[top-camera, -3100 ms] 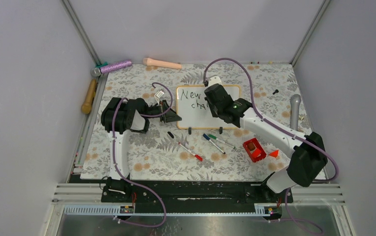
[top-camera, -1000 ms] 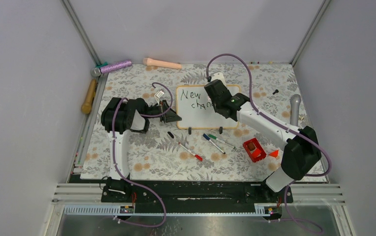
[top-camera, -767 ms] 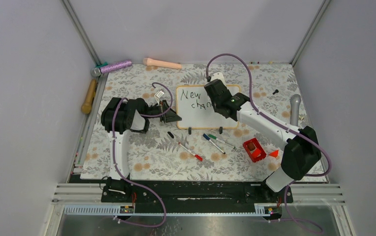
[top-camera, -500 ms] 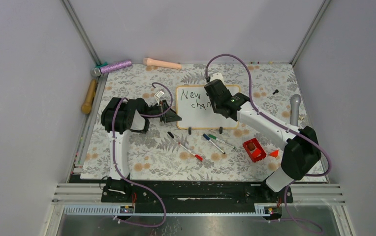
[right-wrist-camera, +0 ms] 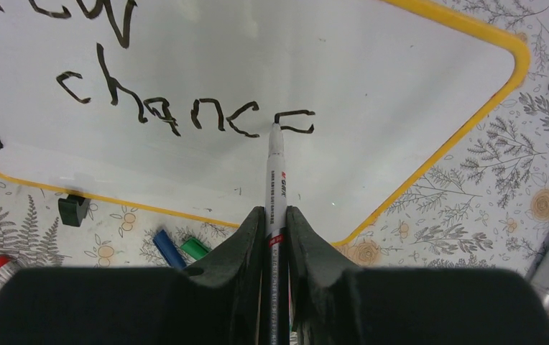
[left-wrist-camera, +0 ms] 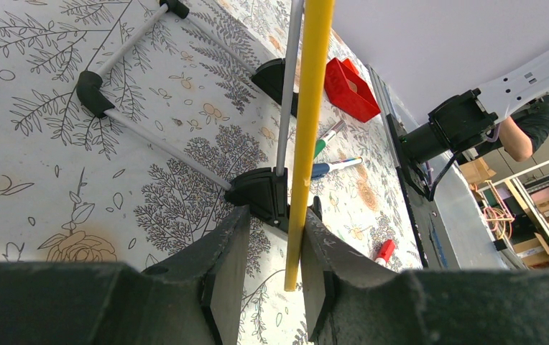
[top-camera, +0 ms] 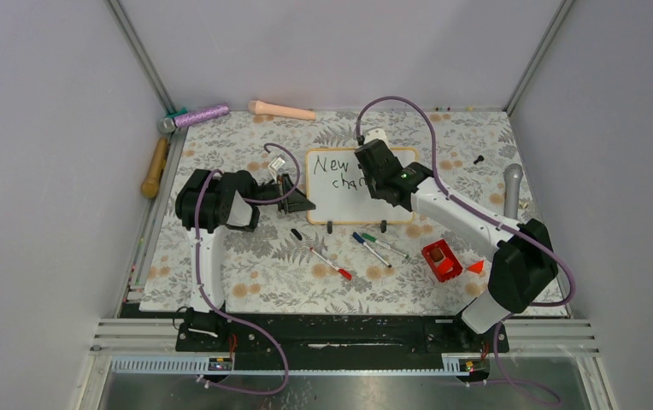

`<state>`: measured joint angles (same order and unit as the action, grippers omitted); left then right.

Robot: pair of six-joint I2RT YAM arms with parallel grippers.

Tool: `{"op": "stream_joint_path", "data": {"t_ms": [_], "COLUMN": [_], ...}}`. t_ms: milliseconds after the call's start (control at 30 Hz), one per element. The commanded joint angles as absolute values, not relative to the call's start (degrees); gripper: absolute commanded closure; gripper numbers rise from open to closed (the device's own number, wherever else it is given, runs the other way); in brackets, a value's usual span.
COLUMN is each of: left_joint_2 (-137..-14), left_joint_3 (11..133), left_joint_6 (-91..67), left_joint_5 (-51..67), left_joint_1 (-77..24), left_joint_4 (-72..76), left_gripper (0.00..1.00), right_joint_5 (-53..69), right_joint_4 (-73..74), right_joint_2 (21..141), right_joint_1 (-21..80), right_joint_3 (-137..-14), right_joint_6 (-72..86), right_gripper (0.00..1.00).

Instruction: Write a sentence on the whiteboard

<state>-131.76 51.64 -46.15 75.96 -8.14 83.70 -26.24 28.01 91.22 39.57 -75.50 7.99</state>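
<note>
The whiteboard (top-camera: 349, 207) stands at the middle back of the table on black feet. It also shows in the right wrist view (right-wrist-camera: 343, 57). The sentence (right-wrist-camera: 178, 111) reads "New" with "chance" below it; in the top view (top-camera: 334, 164) my arm covers its end. My right gripper (right-wrist-camera: 269, 212) is shut on a black marker (right-wrist-camera: 274, 165) whose tip touches the board at the last letter. It hangs over the board's upper middle (top-camera: 373, 173). My left gripper (left-wrist-camera: 275, 215) is part open around the board's yellow left edge (left-wrist-camera: 307, 108) by a black foot (left-wrist-camera: 261, 194); it also shows in the top view (top-camera: 296, 198).
Loose markers (top-camera: 379, 246), a red-capped pen (top-camera: 327, 261) and a black cap (top-camera: 296, 233) lie in front of the board. A red box (top-camera: 441, 260) and an orange cone (top-camera: 475, 266) sit at the right front. A grey cylinder (top-camera: 511, 192) lies far right.
My right wrist has shifted a little back and left over the board with the marker. The left arm and the board have not moved.
</note>
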Motion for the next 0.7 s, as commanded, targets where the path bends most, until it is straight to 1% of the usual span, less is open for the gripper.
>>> {"op": "stream_joint_path", "data": {"t_ms": [0,667], "left_joint_2": [-133.3,-133.2], "left_joint_3": [52.2,52.2], "left_joint_6": [-43.8,-43.8], "left_joint_5": [75.0,75.0], "left_joint_1": [-8.3,-8.3], "left_joint_4": [84.0,84.0], "left_gripper": [0.69,0.69], "right_joint_5": [-26.1,-31.4], "right_joint_4": [29.2,31.2], "right_joint_2": [89.8,89.0], "right_joint_1": [39.0,38.6], "right_joint_3": [-73.6,-73.8], "right_joint_6": [9.0,9.3], "right_gripper": [1.0,1.0]}}
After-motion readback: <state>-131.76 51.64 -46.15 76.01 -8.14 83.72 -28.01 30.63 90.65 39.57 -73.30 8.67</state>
